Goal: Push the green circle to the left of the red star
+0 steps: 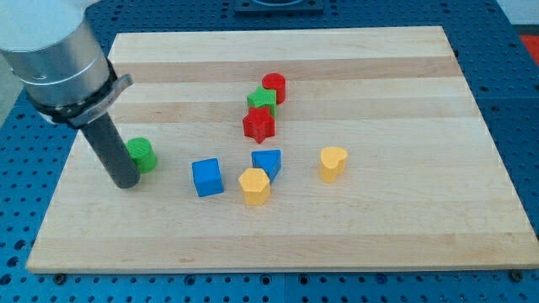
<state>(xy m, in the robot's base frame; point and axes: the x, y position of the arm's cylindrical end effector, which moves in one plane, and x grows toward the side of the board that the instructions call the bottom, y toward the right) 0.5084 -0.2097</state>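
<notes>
From my remote seat I see my tip (pixel 126 183) planted on the counter (pixel 404 227) in the left part of the frame, just left of and slightly below the green circle (pixel 142 156). The dark rod above it overlaps the circle's left edge in this view, so the two look to be touching or nearly so, though I cannot tell for certain. There are no fingers on this rig, only the straight rod under a grey cylindrical housing that fills the upper left corner, so nothing is open, closed or held.

The green circle sits at left centre of the wooden board, well apart from the red star (pixel 258 124), which lies near the middle of the frame, to the circle's right and a little higher. Just above the star, touching it or nearly so, is a green block (pixel 262 98) whose shape I cannot make out clearly, and above that, to its right, a red cylinder (pixel 274 86). These three form a tight, slightly slanted column.

Lower down, a blue cube (pixel 207 178) stands left of centre. To its right a blue block (pixel 267 162) of unclear shape sits just above a yellow hexagon-like block (pixel 254 186), the two close together. Further right is a yellow heart-shaped block (pixel 333 163), standing alone
</notes>
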